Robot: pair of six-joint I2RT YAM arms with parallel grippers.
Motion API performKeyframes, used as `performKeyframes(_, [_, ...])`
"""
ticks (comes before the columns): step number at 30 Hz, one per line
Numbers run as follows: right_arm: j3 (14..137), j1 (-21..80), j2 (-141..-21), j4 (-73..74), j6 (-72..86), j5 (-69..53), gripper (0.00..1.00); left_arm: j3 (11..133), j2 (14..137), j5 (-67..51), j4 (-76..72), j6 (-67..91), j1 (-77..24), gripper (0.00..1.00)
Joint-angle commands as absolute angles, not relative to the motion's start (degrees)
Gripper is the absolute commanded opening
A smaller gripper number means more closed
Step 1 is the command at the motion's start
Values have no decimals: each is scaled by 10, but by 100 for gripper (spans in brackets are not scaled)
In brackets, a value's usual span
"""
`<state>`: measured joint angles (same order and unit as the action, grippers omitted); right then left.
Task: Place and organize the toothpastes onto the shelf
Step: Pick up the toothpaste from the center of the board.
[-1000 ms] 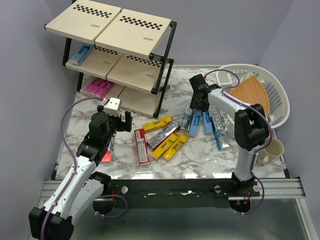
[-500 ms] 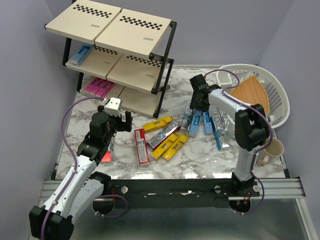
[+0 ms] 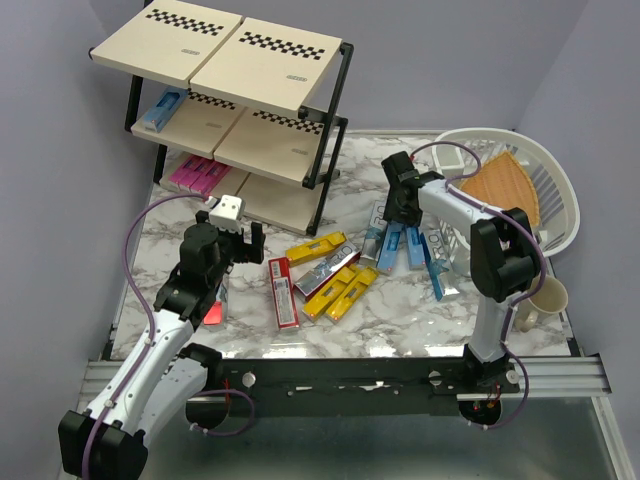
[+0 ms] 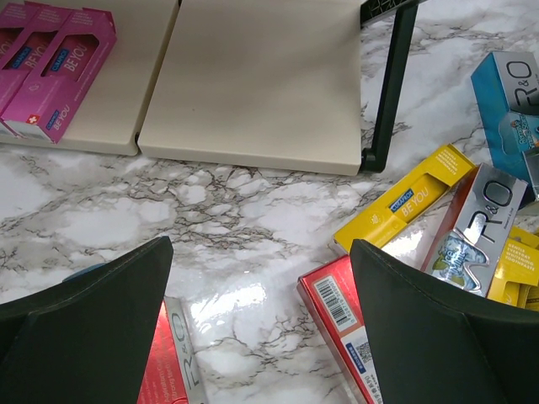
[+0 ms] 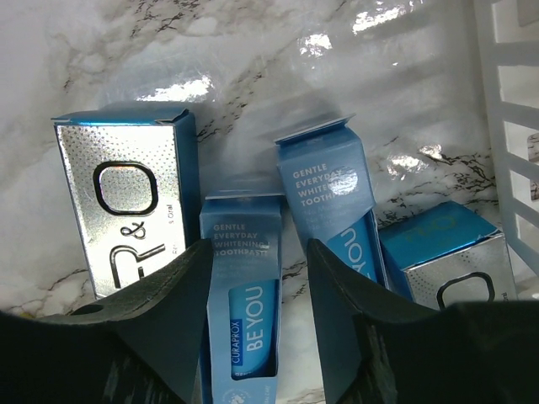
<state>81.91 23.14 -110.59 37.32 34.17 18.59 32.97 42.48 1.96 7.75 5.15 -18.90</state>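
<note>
The toothpastes lie scattered on the marble table. Yellow ones [image 3: 316, 247], a red one [image 3: 283, 292] and a silver one [image 3: 327, 267] sit mid-table, with light blue ones [image 3: 405, 245] to their right. Pink boxes [image 3: 195, 175] rest on the bottom tier of the shelf [image 3: 250, 60], and a blue box [image 3: 160, 110] on the middle tier. My right gripper [image 5: 258, 248] is open and straddles a light blue box [image 5: 244, 295]; marble shows between the box and the right finger. My left gripper [image 4: 261, 278] hangs wide open over bare marble between two red boxes [image 4: 337, 320].
A white plastic basket [image 3: 545, 190] holding a wooden wedge [image 3: 500, 185] stands at the right. A mug [image 3: 545, 295] sits near the right arm's base. A silver-and-teal box lies to the left of the straddled box and another light blue box to its right. The shelf's black leg [image 4: 383, 93] stands close ahead of the left gripper.
The right gripper has shifted very slightly over the blue boxes. The left arm has not moved.
</note>
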Motion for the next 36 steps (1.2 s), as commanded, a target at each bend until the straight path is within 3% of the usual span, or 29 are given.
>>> performKeyframes(1, [816,228,-1117,363,330,162,57,324,426,16,62,45,-194,99])
performKeyframes(36, [841,227,-1167,374,348,132,57,324,427,11,63,42,-196,99])
